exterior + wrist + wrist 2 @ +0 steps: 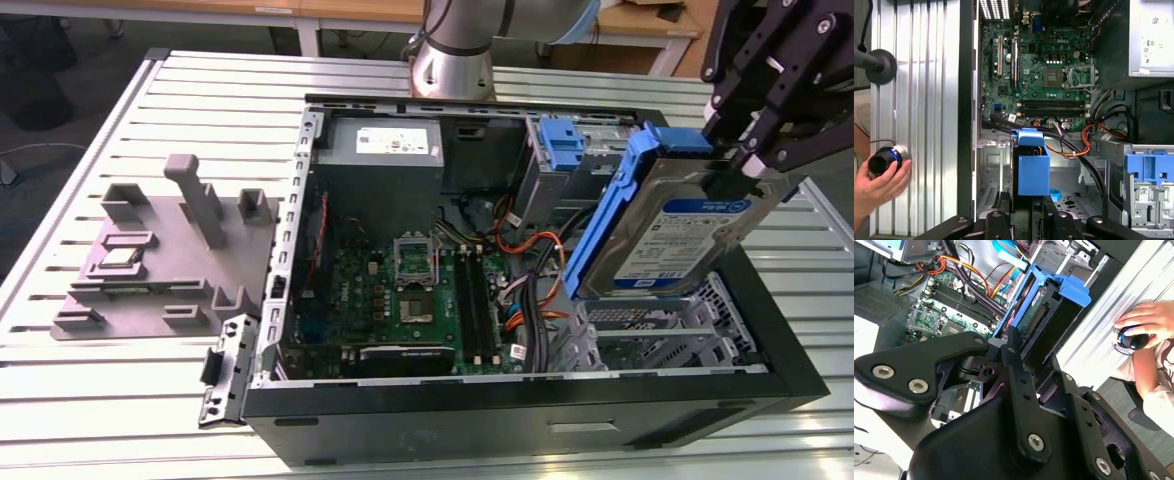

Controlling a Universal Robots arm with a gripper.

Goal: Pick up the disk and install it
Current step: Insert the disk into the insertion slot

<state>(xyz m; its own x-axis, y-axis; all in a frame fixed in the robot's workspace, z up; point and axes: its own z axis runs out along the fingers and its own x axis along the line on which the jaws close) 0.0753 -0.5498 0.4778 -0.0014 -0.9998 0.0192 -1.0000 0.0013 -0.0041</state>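
The disk (667, 235), a silver-grey drive with a blue-and-white label in a blue carrier, hangs tilted on edge over the open computer case (534, 410), at the exterior view's right. My gripper (737, 165) is shut on its upper end. Below it sits the metal drive cage (654, 335). Both wrist views look down the disk (1051, 315) (1033, 167) from the gripper (1029, 360) (1026, 220), with the motherboard (1044, 75) beyond.
A grey power supply (387, 140) and a bare blue bracket (563, 145) sit at the case's back. Orange and black cables (527, 270) run beside the cage. A grey fixture (160, 260) stands on the slatted table (120, 400). A person's hand (879, 182) holds a knob beside the case.
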